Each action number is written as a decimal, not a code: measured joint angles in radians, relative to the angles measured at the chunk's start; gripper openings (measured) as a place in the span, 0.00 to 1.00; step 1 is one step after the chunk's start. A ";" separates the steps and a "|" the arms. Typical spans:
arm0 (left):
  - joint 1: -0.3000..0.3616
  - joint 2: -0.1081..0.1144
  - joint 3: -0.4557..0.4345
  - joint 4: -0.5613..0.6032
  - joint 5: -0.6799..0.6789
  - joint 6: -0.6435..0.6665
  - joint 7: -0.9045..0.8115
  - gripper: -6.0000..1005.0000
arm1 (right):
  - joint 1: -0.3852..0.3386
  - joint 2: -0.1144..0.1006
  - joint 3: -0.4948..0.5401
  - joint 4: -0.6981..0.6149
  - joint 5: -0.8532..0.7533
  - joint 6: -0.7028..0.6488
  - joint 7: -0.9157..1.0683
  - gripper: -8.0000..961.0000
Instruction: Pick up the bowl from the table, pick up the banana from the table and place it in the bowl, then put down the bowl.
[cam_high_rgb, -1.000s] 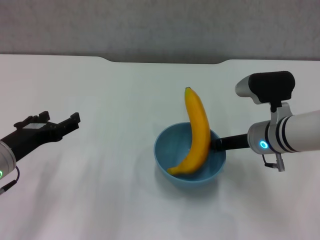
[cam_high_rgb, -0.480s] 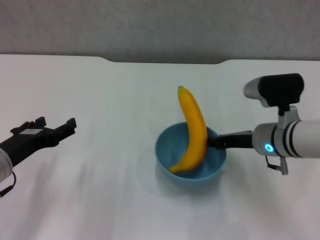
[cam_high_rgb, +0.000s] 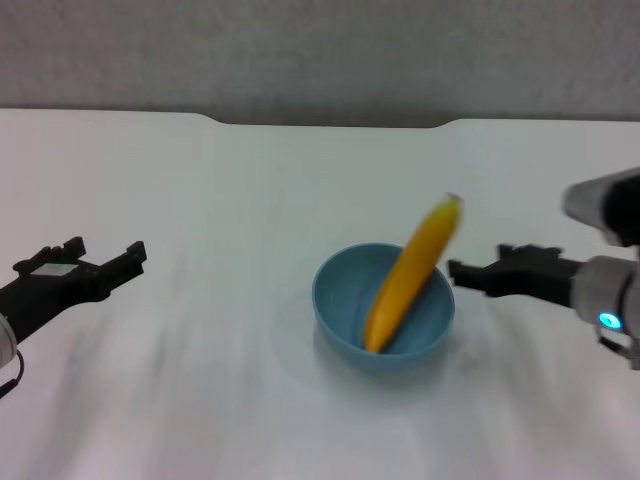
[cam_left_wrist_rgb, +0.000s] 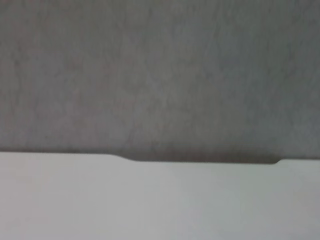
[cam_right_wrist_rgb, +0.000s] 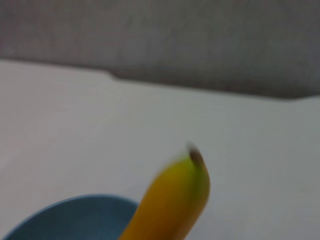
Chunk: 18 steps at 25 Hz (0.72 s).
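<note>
With my right gripper (cam_high_rgb: 470, 272) released at the bowl's (cam_high_rgb: 340, 300) three o'clock, its glossy rim looked slippery, and the overhanging banana (cam_high_rgb: 410, 275) tippy; left gripper (cam_high_rgb: 105, 262) open, idle.

Grey textured wall (cam_high_rgb: 320, 55) ahead of me at twelve o'clock, running across my view, plain, unmarked, evenly lit throughout.

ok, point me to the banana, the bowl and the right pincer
banana (cam_high_rgb: 410, 272), head view, middle of its yellow body.
bowl (cam_high_rgb: 340, 290), head view, bare inside wall on its left.
right pincer (cam_high_rgb: 458, 271), head view, at its fingertips, just right of the bowl.
</note>
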 joint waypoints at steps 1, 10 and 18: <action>0.004 0.000 0.000 0.006 -0.037 -0.008 0.031 0.90 | -0.036 0.000 0.005 0.030 0.014 -0.022 -0.031 0.72; -0.004 -0.001 -0.093 0.315 -0.652 -0.360 0.538 0.90 | -0.115 0.001 0.022 0.029 0.337 -0.082 -0.410 0.93; -0.138 -0.002 -0.123 0.651 -0.849 -0.508 0.781 0.90 | -0.097 0.008 -0.010 -0.117 0.818 -0.143 -0.878 0.93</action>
